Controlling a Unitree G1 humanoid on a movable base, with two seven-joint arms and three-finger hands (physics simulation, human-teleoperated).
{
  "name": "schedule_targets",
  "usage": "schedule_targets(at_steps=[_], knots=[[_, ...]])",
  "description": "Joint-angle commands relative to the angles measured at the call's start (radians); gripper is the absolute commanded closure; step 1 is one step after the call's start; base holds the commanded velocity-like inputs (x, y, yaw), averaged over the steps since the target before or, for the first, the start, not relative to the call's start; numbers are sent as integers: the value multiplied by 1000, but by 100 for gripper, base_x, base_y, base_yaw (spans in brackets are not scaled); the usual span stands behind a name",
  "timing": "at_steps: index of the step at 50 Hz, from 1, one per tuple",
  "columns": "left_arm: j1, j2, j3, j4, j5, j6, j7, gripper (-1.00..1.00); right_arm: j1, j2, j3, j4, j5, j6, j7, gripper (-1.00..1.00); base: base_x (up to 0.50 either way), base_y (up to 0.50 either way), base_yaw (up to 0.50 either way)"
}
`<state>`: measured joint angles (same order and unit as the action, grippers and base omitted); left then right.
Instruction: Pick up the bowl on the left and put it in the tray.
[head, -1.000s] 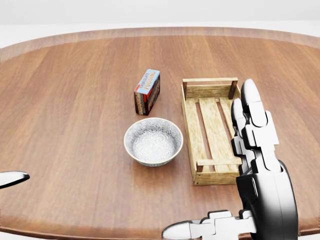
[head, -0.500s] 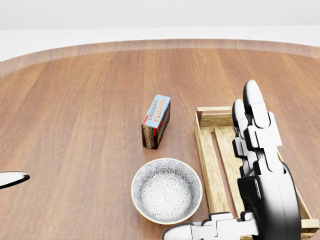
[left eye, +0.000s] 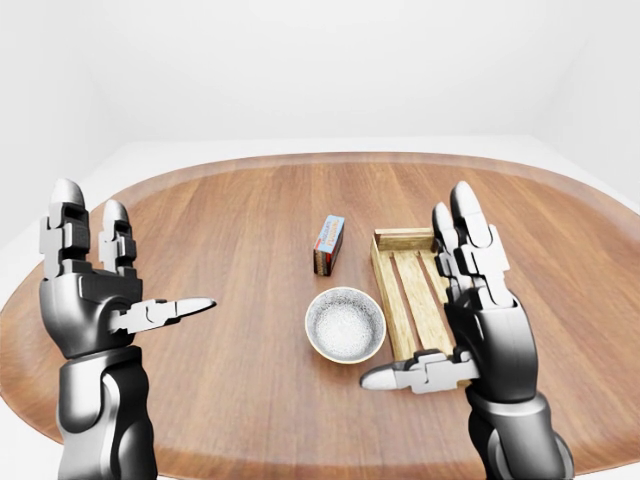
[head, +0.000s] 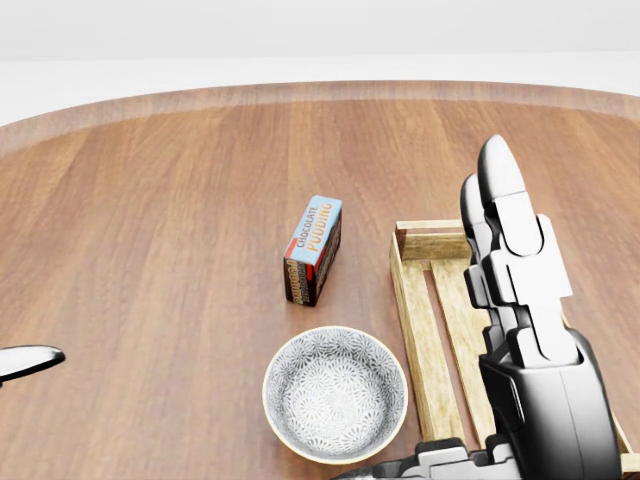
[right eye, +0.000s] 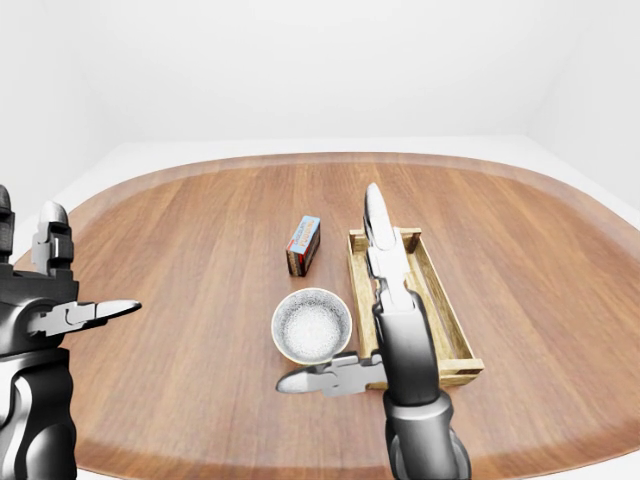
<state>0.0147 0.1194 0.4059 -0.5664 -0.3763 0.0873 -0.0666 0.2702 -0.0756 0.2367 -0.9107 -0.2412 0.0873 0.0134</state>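
Left-eye view, reading across: the left hand (left eye: 88, 300) is raised over the lower-left edge of the wooden surface (left eye: 230, 240). Its fingers are upright and its thumb points right. It is spread open, holds nothing, and is well apart from everything else.

Towards the middle stands the chocolate pudding box (left eye: 329, 244). Below it in the view is the patterned bowl (left eye: 345, 325), upright and empty on the surface. The bowl sits just beside the left rail of the slatted wooden tray (left eye: 388, 290); I can't tell whether they touch.

On the right, the right hand (left eye: 490, 330) hangs over the tray's lower end and hides part of it. Its fingers are straight up and its thumb reaches left, under the bowl in the view. It is open too and grips nothing.

I'd say nothing has been grasped yet. The worries from here:
- That outstretched thumb could shove the bowl against the rail or up towards the box before the fingers close.
- A pinch on one side of the rim could tip the bowl.
- The bowl looks nearly as wide as the tray's inside, so an off-centre drop might leave it perched on a rail.
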Motion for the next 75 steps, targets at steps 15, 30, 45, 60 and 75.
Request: schedule_targets(at_steps=[15,30,45,60,75], knots=[[-2,-1,-5,9,9,0,0,-100,-139,5,65,-32,-423,0,316,-100,0,0,0],[-2,-1,-6,13,10,0,1,-100,-161,39,59,34,-613,0,499,-100,0,0,0],[-4,-2,-10,24,16,0,3,-100,-98,20,76,84,-711,0,595,-100,0,0,0],[0,-3,-8,17,16,0,3,-100,-52,19,33,198,-766,0,632,-100,0,0,0],[1,-2,-4,20,14,0,3,-100,-64,32,7,283,-753,0,607,-100,0,0,0]])
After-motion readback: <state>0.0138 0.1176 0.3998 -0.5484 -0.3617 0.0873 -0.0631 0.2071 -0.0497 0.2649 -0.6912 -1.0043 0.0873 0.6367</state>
